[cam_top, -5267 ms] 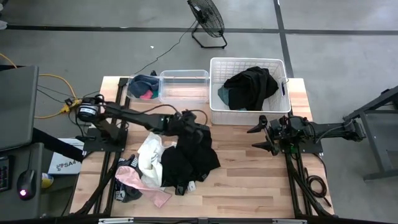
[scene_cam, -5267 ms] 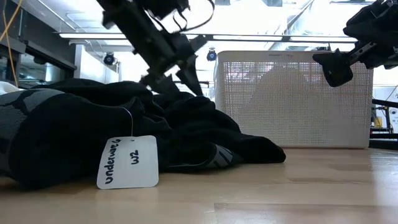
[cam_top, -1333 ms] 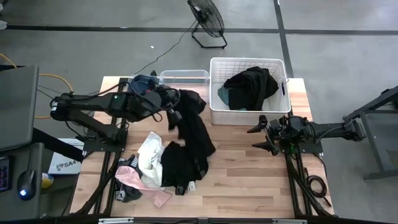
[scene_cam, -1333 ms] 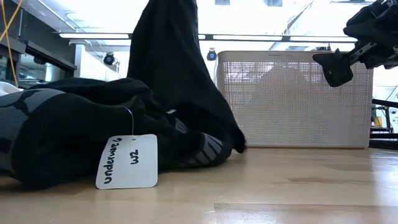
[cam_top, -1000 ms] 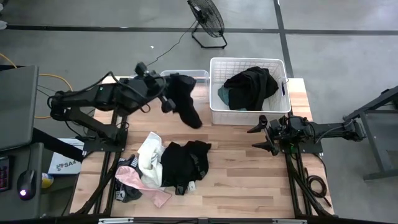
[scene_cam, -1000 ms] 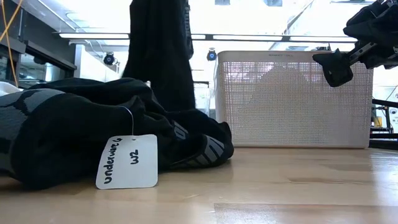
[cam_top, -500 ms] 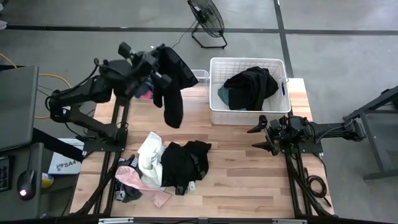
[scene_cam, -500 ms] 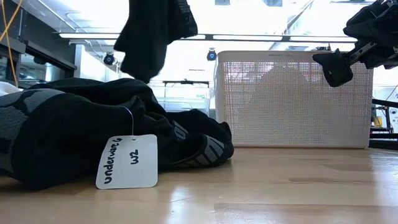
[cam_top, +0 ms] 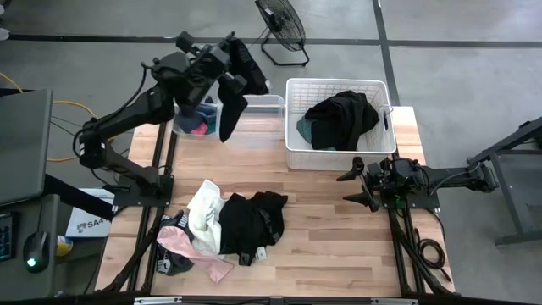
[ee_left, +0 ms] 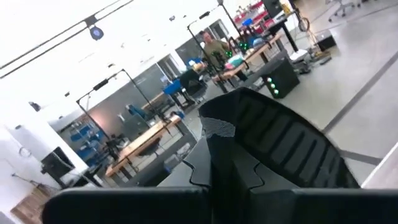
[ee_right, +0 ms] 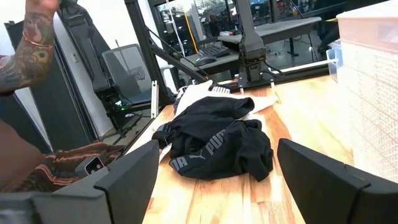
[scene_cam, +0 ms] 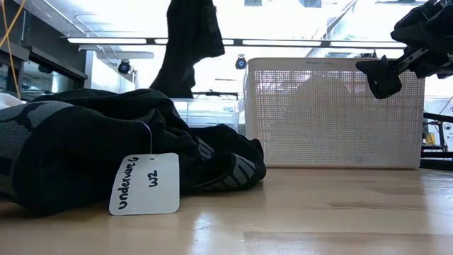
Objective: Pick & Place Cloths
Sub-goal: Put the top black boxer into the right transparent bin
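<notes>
Now my left gripper (cam_top: 227, 52) is clenched on a black garment (cam_top: 230, 108), carried high over the far left of the table, above the clear bins (cam_top: 251, 110). To do this well, I judge I should keep the pinch firm and lift until the hem clears every rim before lowering. The garment hangs straight down, long axis vertical, loose end pointing at the table. My right gripper (cam_top: 359, 180) waits beside the white basket (cam_top: 292, 152), jaws spread and empty.
</notes>
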### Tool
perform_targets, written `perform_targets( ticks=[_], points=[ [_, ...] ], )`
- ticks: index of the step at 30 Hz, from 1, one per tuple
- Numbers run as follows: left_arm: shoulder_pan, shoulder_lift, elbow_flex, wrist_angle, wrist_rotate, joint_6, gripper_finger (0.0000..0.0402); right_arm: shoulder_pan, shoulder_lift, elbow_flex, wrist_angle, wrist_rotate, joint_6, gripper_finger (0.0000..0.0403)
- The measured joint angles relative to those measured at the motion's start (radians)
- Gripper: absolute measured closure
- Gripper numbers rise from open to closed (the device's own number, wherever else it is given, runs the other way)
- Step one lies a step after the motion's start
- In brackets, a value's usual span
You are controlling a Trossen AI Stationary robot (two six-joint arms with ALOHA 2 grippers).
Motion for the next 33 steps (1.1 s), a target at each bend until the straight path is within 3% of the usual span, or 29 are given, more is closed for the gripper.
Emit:
perform_targets(
  ticks=[24,33],
  points=[
    [0.184,0.091,-0.001,0.111,0.175,-0.025,0.0394,0.0,0.0,0.0,0.0,0.0,0.0,0.0085],
    [0.182,0.091,-0.001,-0.052,0.208,-0.233,0.0394,0.0,0.0,0.0,0.001,0.0,0.0,0.0085]
  ],
)
